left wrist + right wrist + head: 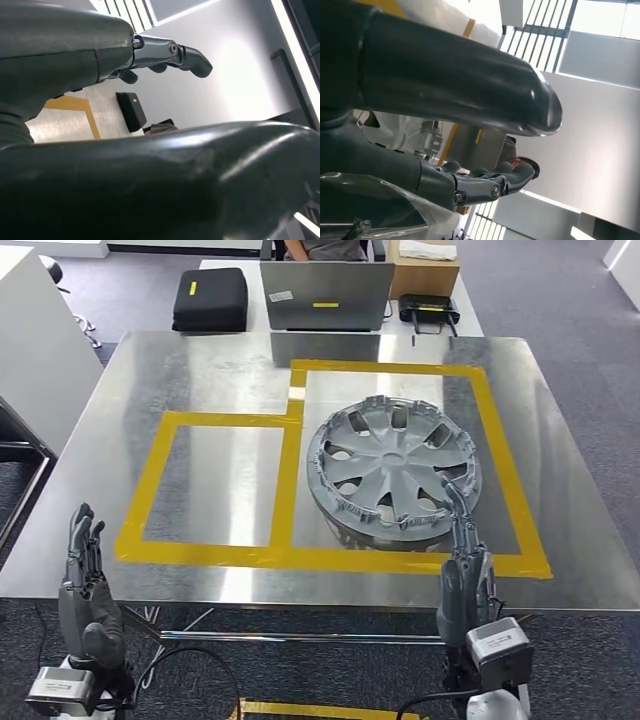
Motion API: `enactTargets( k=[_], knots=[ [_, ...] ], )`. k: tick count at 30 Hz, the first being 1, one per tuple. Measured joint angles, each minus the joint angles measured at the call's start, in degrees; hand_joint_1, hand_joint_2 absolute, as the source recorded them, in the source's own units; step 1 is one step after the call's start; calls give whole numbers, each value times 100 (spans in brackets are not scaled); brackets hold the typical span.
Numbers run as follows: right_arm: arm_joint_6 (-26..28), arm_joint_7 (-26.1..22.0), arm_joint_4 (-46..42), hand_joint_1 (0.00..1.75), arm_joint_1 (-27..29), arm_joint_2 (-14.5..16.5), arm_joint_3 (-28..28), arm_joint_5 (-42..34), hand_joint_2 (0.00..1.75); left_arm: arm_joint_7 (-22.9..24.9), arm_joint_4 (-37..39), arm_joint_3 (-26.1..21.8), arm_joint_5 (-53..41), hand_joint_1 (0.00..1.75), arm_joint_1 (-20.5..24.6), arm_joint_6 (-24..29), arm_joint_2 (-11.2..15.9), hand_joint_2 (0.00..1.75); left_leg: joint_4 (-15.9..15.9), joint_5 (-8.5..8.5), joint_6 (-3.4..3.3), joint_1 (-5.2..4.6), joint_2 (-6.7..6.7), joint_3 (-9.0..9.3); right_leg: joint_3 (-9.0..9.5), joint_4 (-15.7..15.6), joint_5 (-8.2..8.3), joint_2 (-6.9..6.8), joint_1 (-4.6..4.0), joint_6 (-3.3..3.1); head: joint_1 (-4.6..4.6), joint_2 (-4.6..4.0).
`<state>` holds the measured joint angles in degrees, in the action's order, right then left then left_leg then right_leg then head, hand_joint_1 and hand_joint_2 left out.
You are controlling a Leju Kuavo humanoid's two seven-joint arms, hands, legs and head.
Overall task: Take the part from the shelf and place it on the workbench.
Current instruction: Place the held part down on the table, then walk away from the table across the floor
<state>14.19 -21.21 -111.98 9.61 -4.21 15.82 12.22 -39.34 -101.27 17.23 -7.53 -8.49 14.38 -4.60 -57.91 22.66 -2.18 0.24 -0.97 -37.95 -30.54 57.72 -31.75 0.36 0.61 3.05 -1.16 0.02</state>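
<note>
Hubcap (392, 472) lies flat on the steel desk (189, 380), inside the larger yellow-tape rectangle (494, 430)
Right robot hand (462, 570) sits at the hubcap's 5 o'clock, fingers extended, tips raised short of its rim, not gripping; left robot hand (87, 585) is open off the desk's near edge at 7 o'clock, holding nothing, with a laptop (326, 295) and black case (210, 298) at 12 o'clock
</note>
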Motion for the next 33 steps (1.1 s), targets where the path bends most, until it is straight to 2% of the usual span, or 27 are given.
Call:
enactTargets(
  k=[1,3,4,5,6,7,9,10,11,14,15,16,18,19,20,21,22,24,25,26,29,30,31,33],
  knots=[
    [-1,-6,1,0,16,0,11,-24,0,1,0,-2,-3,0,3,20,-7,0,61,-24,-19,23,11,47,-67,203,-144,1,0,12,-6,0],
    [-2,-10,8,0,54,-1,28,-55,0,4,2,-5,-8,0,5,54,-17,0,97,-37,-34,36,29,75,-378,885,-538,-1,26,46,-17,0],
    [-2,-9,12,0,76,-1,37,-61,0,6,2,-7,-8,0,2,64,-20,0,96,-41,-27,39,31,67,-538,1196,-669,-3,44,70,-21,0],
    [-1,-8,16,0,98,-1,45,-65,0,8,3,-9,-8,0,-1,70,-21,0,95,-46,-16,44,32,57,-628,1356,-698,-6,64,92,-25,0],
    [1,-7,19,0,114,-1,53,-69,0,9,4,-11,-8,0,-2,75,-22,0,91,-53,3,54,32,47,-611,1307,-615,-10,84,113,-27,0],
    [3,-6,20,0,123,-1,62,-72,0,10,4,-14,-8,0,-3,80,-23,0,82,-61,33,70,31,38,-479,1029,-436,-16,106,137,-32,0],
    [9,-3,25,0,129,0,81,-81,0,11,4,-17,3,0,-5,93,-24,0,28,-56,124,82,26,25,-103,271,-68,-33,143,175,-43,0],
    [14,-3,28,0,133,0,94,-87,0,12,3,-19,11,0,-5,100,-24,0,-2,-48,175,78,22,26,13,34,41,-33,147,151,-37,0],
    [20,-1,31,0,137,0,104,-96,0,14,3,-20,20,0,-6,107,-24,0,-21,-43,223,70,18,34,56,-55,85,-31,140,107,-29,0],
    [30,2,33,0,145,0,119,-110,0,19,3,-20,26,0,-10,119,-24,0,-24,-51,331,97,17,61,52,-14,139,-29,108,-76,8,0],
    [31,1,32,0,145,0,123,-111,0,20,3,-21,27,0,-12,121,-24,0,-97,31,354,110,24,37,57,-16,168,-39,106,-127,16,0],
    [31,1,33,0,146,0,129,-111,0,21,3,-21,27,0,-12,124,-24,0,-287,196,370,117,30,-29,55,-20,200,-50,105,-173,23,0],
    [36,1,33,0,148,0,141,-118,0,23,3,-22,34,0,-14,129,-22,0,-1011,687,386,118,40,-274,7,-15,246,-67,81,-229,39,0],
    [40,2,34,0,149,0,147,-123,0,25,3,-22,40,0,-16,132,-22,0,-1401,892,385,116,41,-396,-26,-10,263,-71,63,-241,41,0],
    [44,3,34,0,149,-1,152,-129,0,26,3,-22,46,0,-18,135,-21,0,-1657,1003,373,111,41,-454,-56,-5,277,-74,43,-247,42,0],
    [49,4,34,0,150,-1,155,-134,0,26,3,-22,50,0,-19,140,-21,0,-1687,999,347,101,41,-404,-77,-2,289,-74,24,-250,42,0],
    [51,5,34,0,150,-1,157,-135,0,26,3,-22,52,0,-19,145,-21,0,-1481,895,307,85,40,-239,-86,-1,298,-72,6,-251,42,0],
    [56,5,34,0,148,1,159,-136,0,27,3,-22,53,0,-14,154,-21,0,-686,613,187,34,41,262,-86,-3,308,-71,-20,-245,37,0],
    [58,5,34,0,146,1,160,-136,0,27,2,-22,52,0,-12,157,-21,0,-351,531,135,8,41,446,-95,3,313,-70,-28,-232,36,0],
    [62,6,34,0,144,1,160,-138,0,28,2,-22,52,0,-11,159,-21,0,-154,504,100,-17,41,542,-111,7,324,-72,-28,-210,33,0],
    [65,7,34,0,141,2,163,-140,0,28,1,-24,56,0,-13,168,-21,0,-40,474,61,-37,45,542,-154,5,348,-72,-11,-120,30,0],
    [65,6,33,0,139,2,164,-139,0,28,1,-25,57,0,-10,170,-23,0,-8,441,37,-24,53,538,-184,45,292,-67,-9,-91,29,0],
    [65,7,33,0,137,2,164,-140,0,28,1,-26,58,0,-7,171,-26,0,24,404,8,-9,63,527,-250,174,176,-60,-8,-65,22,0],
    [66,9,33,0,143,2,166,-141,0,28,1,-28,58,0,-8,171,-30,0,46,344,-34,0,80,469,-520,798,-234,-48,1,-23,11,0]
  ],
)
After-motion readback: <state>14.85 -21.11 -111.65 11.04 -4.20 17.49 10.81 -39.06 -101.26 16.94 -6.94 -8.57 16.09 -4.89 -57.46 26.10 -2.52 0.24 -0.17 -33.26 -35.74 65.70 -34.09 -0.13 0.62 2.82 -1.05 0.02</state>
